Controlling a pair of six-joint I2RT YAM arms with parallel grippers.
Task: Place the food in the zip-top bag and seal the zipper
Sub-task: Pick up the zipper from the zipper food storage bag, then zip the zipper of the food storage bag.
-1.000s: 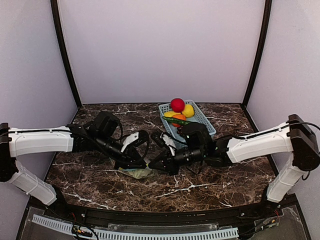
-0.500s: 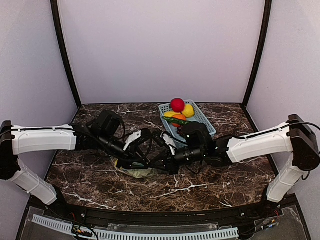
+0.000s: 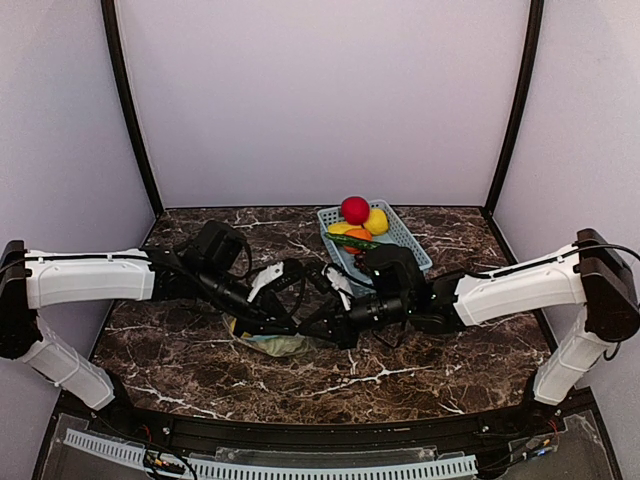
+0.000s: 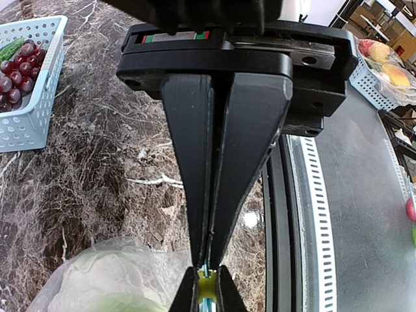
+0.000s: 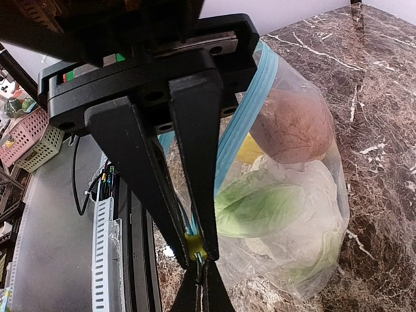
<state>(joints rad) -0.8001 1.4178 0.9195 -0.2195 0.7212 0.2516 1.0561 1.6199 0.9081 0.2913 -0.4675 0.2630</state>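
Top view: the zip-top bag (image 3: 272, 344) lies mid-bench (image 3: 450, 370), below both arms' meeting tips. Right wrist: the right gripper (image 5: 197, 250), closed on the zipper (image 5: 237, 130) at six o'clock, should anchor it taut, with the food (image 5: 266, 208) inside. Left wrist: the left gripper (image 4: 207, 263), pinching the same strip, should slide along it firmly.

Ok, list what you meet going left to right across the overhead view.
From the left: left arm's white forearm → clear bag → blue basket → right arm's white forearm.
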